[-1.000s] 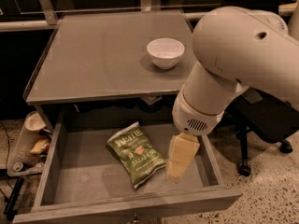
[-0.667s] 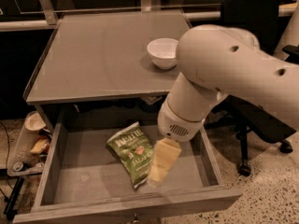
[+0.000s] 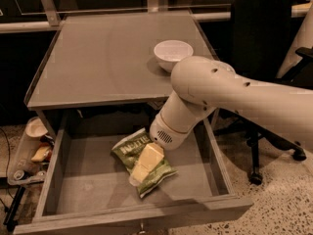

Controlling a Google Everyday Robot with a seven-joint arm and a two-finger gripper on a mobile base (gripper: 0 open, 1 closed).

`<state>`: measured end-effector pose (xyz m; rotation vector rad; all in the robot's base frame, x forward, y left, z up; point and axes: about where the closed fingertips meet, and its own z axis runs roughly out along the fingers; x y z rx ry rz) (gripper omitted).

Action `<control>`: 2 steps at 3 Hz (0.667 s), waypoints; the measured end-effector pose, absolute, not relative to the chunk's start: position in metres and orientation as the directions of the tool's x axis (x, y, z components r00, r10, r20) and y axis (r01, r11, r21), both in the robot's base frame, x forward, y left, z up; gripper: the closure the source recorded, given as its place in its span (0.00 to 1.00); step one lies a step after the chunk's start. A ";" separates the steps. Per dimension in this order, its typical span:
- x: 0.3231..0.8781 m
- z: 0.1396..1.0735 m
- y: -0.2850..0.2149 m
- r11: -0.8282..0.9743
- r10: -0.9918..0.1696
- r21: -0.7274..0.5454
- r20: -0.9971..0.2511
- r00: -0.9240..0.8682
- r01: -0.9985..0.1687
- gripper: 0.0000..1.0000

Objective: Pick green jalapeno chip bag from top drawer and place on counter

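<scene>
The gripper [image 3: 138, 173] sits over the green jalapeno chip bag [image 3: 128, 150] in the top drawer [image 3: 83, 180]; whether it grips, I cannot tell. The bag's white lettering is illegible.

Arm [image 3: 254, 102]: single, smooth off-white shell. Thick tubular link ending in a bulbous rounded elbow [image 3: 195, 77], with a few small dark recessed holes on its upper surface.
Wrist [image 3: 171, 126]: shorter off-white cylinder with a patch of fine dark perforations near its end.
Gripper [image 3: 139, 170]: pale yellow, blocky, tapering. At the arm's lower end, inside the top drawer [image 3: 137, 212], over the green jalapeno chip bag [image 3: 128, 151].
</scene>
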<state>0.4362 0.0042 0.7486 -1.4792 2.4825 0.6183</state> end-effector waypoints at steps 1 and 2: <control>0.436 0.749 0.005 0.416 -0.794 0.256 -0.366 -0.486 -0.873 0.00; 0.446 0.730 0.015 0.449 -0.753 0.286 -0.388 -0.531 -0.846 0.00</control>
